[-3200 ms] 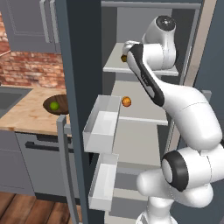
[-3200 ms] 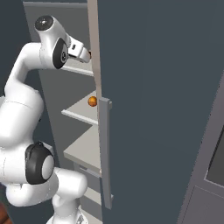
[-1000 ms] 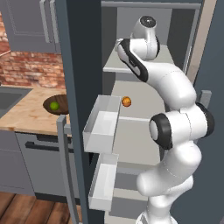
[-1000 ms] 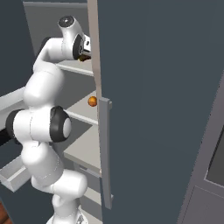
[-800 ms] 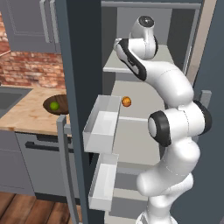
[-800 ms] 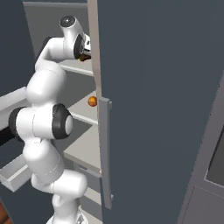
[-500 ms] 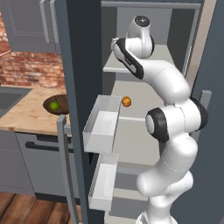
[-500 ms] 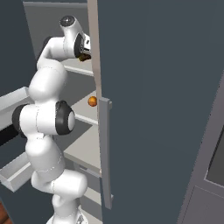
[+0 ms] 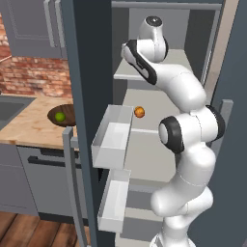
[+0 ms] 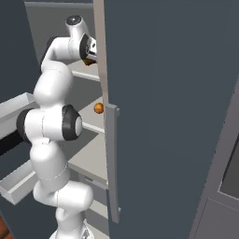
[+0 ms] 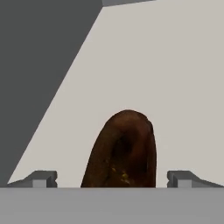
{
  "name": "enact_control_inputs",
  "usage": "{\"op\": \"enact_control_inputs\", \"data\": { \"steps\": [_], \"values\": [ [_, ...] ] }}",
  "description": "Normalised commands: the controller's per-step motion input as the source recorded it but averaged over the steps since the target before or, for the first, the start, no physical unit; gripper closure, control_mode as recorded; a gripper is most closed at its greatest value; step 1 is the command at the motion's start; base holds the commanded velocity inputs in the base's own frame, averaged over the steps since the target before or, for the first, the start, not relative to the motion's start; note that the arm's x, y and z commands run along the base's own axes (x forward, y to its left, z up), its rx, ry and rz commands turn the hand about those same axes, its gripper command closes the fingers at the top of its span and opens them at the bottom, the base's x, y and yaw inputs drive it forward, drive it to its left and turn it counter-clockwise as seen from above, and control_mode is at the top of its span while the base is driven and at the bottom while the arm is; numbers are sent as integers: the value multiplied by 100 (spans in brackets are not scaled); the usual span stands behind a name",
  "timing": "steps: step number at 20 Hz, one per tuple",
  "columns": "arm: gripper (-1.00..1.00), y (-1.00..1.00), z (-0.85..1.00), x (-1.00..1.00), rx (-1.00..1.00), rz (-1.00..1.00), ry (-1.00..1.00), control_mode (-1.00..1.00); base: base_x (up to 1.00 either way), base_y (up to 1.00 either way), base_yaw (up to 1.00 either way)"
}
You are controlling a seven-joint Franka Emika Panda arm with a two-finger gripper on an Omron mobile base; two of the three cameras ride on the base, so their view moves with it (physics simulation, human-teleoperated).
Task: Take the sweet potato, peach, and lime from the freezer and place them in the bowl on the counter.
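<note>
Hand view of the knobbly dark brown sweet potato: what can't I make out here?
- Knobbly dark brown sweet potato: lower end cut off at the bottom of the hand view.
- Hand: mostly out of frame there; fingertips flank the potato, contact unclear.
- Right base view: blue-grey freezer door hides the shelf interior.

The white robot arm [image 9: 185,91] now reaches deeper into the tall dark blue-grey freezer [image 9: 89,58], over its top pale grey shelf [image 9: 126,73]. A few seconds ago its elbow was bent out to the right; now the arm stands folded up tall and turned toward the left. Its gripper [image 11: 112,179] is now close to the knobbly dark brown sweet potato [image 11: 121,151], one fingertip on each side.
</note>
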Motion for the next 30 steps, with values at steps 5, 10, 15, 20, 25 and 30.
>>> {"op": "enact_control_inputs", "data": {
  "steps": [5,10,15,20,25,30],
  "values": [
    [-100,0,-14,0,0,0,11,-100,0,0,0],
    [100,0,-24,10,0,0,10,-100,0,0,0],
    [100,0,-27,12,0,0,1,-100,0,0,0],
    [100,0,-20,-2,0,0,0,-100,0,0,0],
    [100,-2,-1,-50,0,0,-2,-100,0,0,0],
    [100,-10,0,-92,0,0,0,-100,0,0,0]
  ]
}}
